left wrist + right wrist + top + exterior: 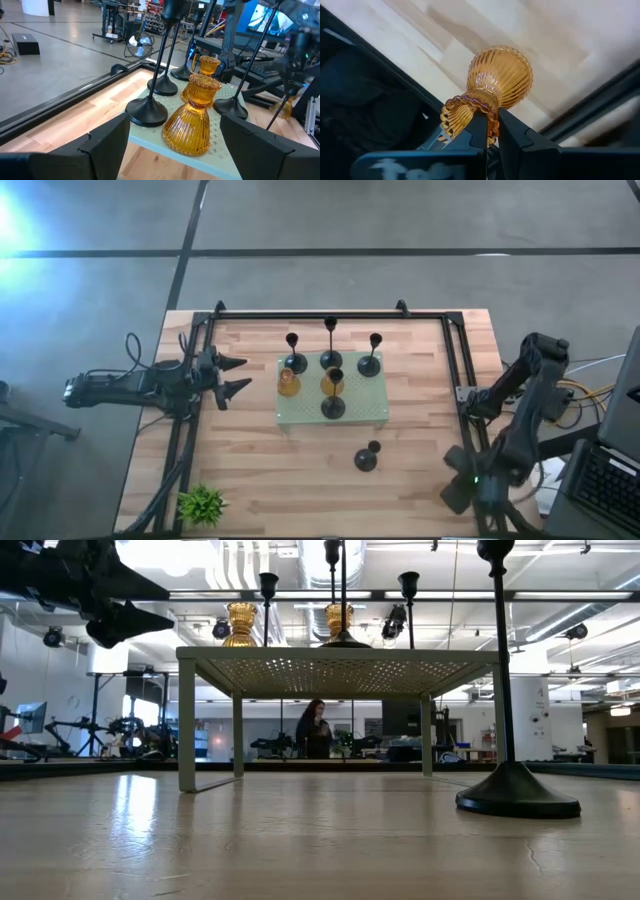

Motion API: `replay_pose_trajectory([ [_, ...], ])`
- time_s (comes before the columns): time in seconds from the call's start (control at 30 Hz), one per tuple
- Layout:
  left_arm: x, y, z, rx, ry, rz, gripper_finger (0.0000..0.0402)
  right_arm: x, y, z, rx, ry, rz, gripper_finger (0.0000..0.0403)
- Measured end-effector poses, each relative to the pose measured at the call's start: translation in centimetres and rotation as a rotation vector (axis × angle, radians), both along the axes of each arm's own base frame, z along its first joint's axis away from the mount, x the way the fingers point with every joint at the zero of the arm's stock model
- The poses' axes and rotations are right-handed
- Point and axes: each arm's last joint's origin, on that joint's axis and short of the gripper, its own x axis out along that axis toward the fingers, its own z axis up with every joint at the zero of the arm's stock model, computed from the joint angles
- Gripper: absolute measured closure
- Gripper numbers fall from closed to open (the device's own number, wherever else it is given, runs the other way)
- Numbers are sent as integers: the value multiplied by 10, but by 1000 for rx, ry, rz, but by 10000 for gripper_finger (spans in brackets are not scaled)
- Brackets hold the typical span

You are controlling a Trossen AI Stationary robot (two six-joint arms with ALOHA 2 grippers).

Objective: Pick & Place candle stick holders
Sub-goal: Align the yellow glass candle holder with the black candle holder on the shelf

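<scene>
Four black candle stick holders (330, 345) and two amber ones (289, 383) stand on the pale green perforated mat (370, 412), a raised stand at the table's middle. A fifth black holder (367, 455) stands by its base on the wood, nearer than the mat. My left gripper (235, 377) is open and empty left of the mat, facing the near amber holder (192, 120). My right gripper (492, 125), at the table's right near edge (452, 480), is shut on the third amber holder (497, 80). My right gripper pinches the amber holder's ruffled cup end (470, 115) between its two fingers (512, 132). The holder sticks out ahead of the fingers, its bulbous base (501, 72) farthest from them. It is lifted clear, with the wood and the black frame rail beyond it.
A black metal frame (330, 314) runs round the table top. A small green plant (202, 503) stands at the near left corner. The mat stands on thin legs (187, 720). In the low view a person shows far behind the table.
</scene>
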Motion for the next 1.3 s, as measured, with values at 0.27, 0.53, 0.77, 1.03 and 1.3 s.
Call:
replay_pose_trajectory([
  [0.27, 0, 0, 1, 6, -9, -1, 87, 7, -78, 79, -14, -102, 19, 390],
  [0.53, 0, 0, 1, 6, -12, -1, 87, 16, -139, 132, -139, -160, 24, 390],
  [0.77, 0, 0, 1, 6, -12, 0, 87, 54, -169, 148, -231, -214, 139, 390],
  [1.03, 0, 0, 1, 5, -12, -1, 87, 98, -204, 151, -258, -212, 296, 390],
  [1.3, 0, 0, 1, 5, -13, -1, 87, 126, -231, 149, -235, -214, 363, 390],
])
